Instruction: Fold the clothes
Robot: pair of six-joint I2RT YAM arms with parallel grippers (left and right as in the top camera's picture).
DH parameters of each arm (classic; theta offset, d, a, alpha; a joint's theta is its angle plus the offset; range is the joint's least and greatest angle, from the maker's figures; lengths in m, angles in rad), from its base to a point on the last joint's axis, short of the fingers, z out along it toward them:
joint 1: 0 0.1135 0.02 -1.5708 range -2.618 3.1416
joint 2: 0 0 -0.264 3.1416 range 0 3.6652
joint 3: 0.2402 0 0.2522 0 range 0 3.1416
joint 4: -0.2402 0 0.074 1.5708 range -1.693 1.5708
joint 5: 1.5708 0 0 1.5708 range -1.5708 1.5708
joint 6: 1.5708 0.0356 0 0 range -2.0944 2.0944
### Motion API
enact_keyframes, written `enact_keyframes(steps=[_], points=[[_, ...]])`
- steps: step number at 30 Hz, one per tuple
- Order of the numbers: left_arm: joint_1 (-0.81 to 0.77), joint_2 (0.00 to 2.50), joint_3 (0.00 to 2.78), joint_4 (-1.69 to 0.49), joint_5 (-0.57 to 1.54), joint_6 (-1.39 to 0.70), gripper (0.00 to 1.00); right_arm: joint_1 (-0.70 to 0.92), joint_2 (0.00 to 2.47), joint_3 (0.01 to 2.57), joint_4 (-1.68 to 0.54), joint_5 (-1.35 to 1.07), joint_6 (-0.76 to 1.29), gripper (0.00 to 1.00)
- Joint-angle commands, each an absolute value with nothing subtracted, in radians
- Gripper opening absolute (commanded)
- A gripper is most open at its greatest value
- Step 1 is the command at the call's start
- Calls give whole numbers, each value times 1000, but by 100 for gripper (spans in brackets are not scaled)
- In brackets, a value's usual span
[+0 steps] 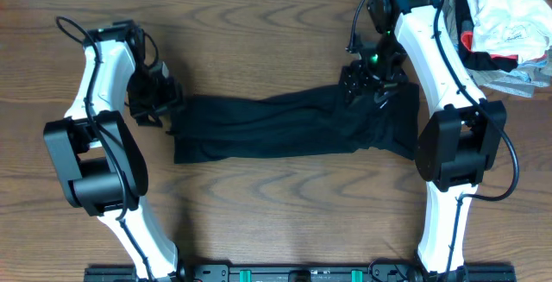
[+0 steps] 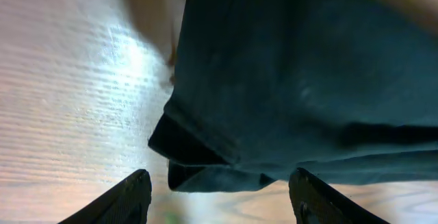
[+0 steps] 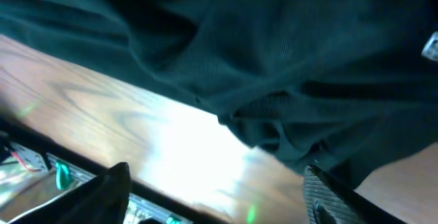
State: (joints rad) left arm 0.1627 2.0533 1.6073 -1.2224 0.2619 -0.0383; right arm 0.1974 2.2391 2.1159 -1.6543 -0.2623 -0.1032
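The black T-shirt (image 1: pixel 276 127) lies folded into a long band across the middle of the wooden table. My left gripper (image 1: pixel 155 103) is open just off the shirt's left end; in the left wrist view its fingers (image 2: pixel 219 200) are spread, with a folded shirt corner (image 2: pixel 205 166) just beyond them, not gripped. My right gripper (image 1: pixel 366 82) is over the shirt's far right part, above the cloth. In the right wrist view its fingers (image 3: pixel 219 196) are spread and empty, with the dark fabric (image 3: pixel 274 59) beyond them. A small white mark (image 3: pixel 431 46) shows on the cloth.
A heap of white, grey, red and black garments (image 1: pixel 504 28) lies at the far right corner of the table. Bare wooden tabletop (image 1: pixel 285 204) lies in front of the shirt. The arm bases stand at the front edge.
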Motion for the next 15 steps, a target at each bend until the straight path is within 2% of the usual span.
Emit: enact_keyframes(steps=[1,7,9,11,15], points=[[168,2044,1549,-1213,280,4,66,195,2193,2160,-1610,-263,-78,81],[186,2044,1498,-1191,282,16,66,183,2105,2254,-1533,-183,-35,87],[202,2044,1498,-1192,340,83,67,178,2067,2284,-1547,-141,-34,91],[229,2044,1497,-1199,486,211,68,164,2024,2308,-1568,-135,-35,97],[268,2044,1493,-1191,565,317,70,130,1930,2324,-1584,-139,-43,99]])
